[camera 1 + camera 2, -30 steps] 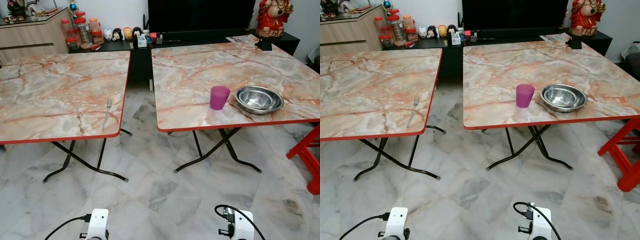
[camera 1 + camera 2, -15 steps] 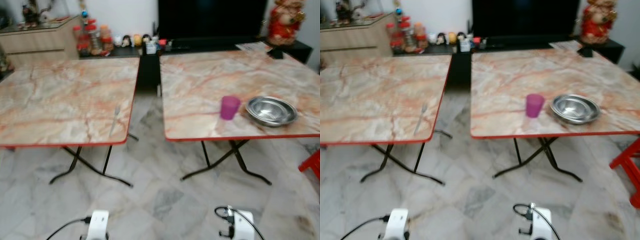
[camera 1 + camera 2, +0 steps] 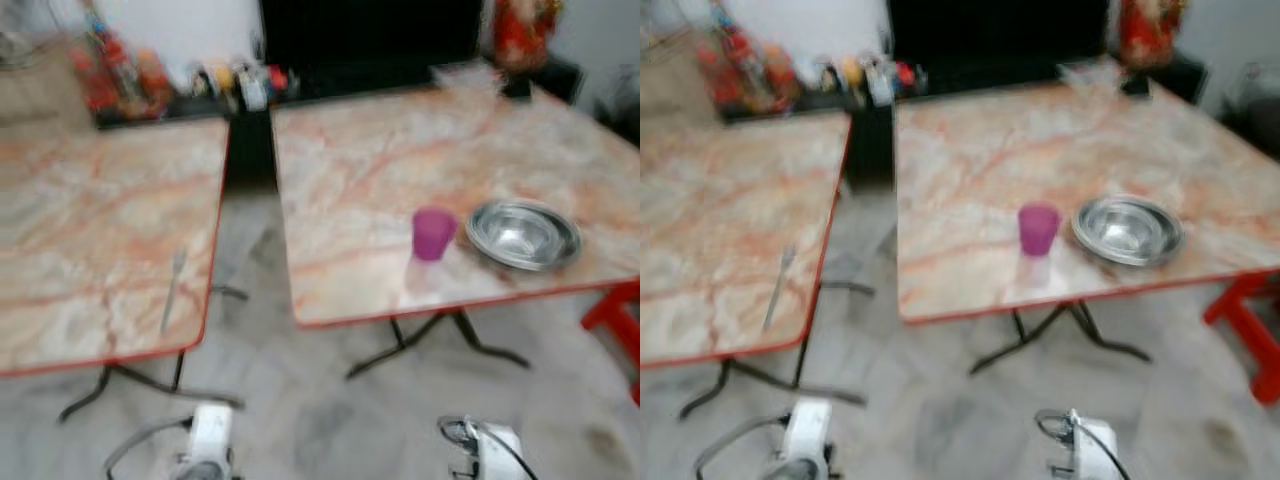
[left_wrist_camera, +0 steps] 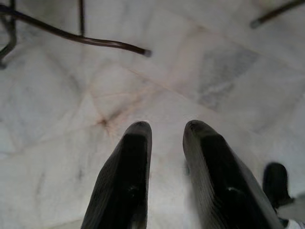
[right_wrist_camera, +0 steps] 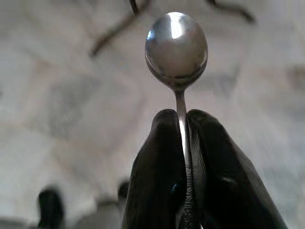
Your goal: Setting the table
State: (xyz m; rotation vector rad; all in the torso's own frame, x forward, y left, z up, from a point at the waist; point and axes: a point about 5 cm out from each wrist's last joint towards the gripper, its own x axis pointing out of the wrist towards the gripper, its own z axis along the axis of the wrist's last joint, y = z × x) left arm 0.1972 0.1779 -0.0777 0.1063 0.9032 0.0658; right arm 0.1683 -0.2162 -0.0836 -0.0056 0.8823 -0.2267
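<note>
1. My right gripper has its jaws pinched on the handle of a spoon, bowl pointing out past the fingertips over the marble floor. My left gripper has its jaws a little apart, holding nothing, and hangs low over the same floor.
2. Compared with a second ago the head views have swung and gone blurry, so the robot is turning or walking; the things themselves have not moved.
3. On the right table, near its front edge, the purple cup stands just left of the steel bowl, close but apart.
4. On the left table a fork lies near the right front corner.
5. Farther back, jars and small ornaments line a dark cabinet.
6. My judgement: the spoon is still in transit, and its place is beside the bowl, so I need to close in on the right table.
</note>
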